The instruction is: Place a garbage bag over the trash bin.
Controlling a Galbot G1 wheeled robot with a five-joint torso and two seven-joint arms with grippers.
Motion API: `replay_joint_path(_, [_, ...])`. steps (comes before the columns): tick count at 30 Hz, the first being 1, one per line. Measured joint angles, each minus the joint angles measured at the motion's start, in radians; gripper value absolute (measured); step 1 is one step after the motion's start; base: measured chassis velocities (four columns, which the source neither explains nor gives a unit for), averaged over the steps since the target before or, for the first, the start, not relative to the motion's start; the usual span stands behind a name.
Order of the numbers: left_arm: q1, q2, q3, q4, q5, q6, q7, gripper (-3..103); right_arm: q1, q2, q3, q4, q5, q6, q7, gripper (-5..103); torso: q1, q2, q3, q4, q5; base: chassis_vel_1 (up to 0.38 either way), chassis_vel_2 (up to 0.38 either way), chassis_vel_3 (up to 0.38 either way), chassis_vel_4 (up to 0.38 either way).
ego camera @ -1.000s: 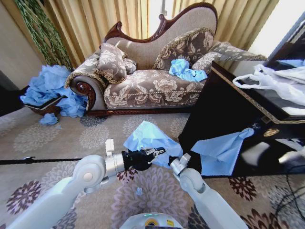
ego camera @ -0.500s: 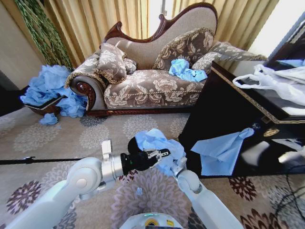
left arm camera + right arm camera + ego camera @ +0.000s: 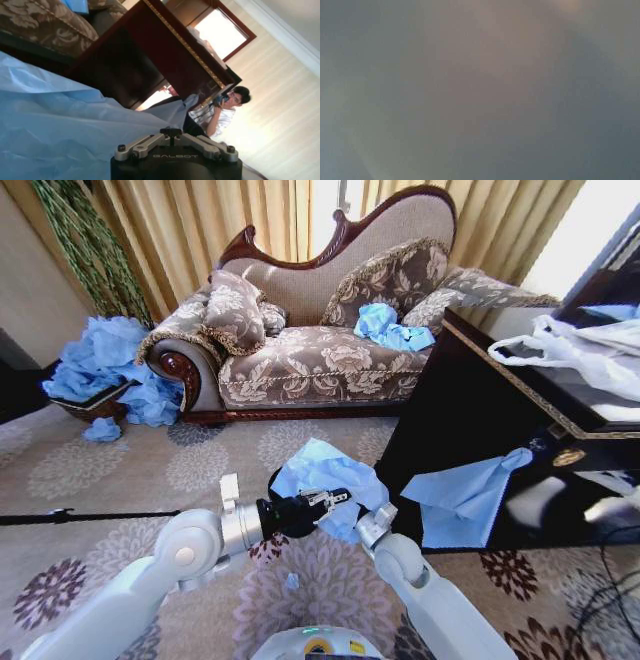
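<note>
The garbage bag is held up above the trash bin on the carpet before the sofa, so I judge both arms are there to spread it over the rim. My left gripper touches the plastic, my right gripper is under it; the left one is shut, but I can't tell the right one's fingers. "GALBOT" reads on the left gripper's body.

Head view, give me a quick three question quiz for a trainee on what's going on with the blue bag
1. True or false: the garbage bag lies flat on the sofa.
2. Which sits nearest the bag? A) left gripper B) white plastic bag C) heap of blue bags
3. Fill in: the bag is bunched above the patterned ____.

Key: 1 false; 2 A; 3 carpet.
</note>
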Motion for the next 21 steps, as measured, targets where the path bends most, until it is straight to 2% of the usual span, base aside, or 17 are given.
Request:
replay_joint_path(14, [0.014, -0.023, -0.019, -0.021, -0.019, -0.011, 0.001, 0, 0.083, 0.043, -0.06, -0.125, 0.005, 0.01, 0.003, 0, 0.0, 0.0, 0.0, 0.0, 0.0, 0.0, 0.0, 0.0, 0.0])
replay_joint_path(18, [0.002, -0.051, -0.036, 0.034, -0.001, -0.039, 0.009, 0, 0.13, 0.06, -0.093, -0.177, 0.008, 0.01, 0.01, 0, 0.0, 0.0, 0.0, 0.0002, -0.0002, 0.0, 0.0, 0.0, 0.0])
replay_joint_path(21, [-0.051, -0.089, -0.053, 0.106, -0.005, -0.07, -0.002, 0, 0.189, 0.067, -0.127, -0.217, 0.021, 0.004, 0.025, 0, 0.0, 0.0, 0.0, -0.0001, -0.0003, 0.0, 0.0, 0.0, 0.0])
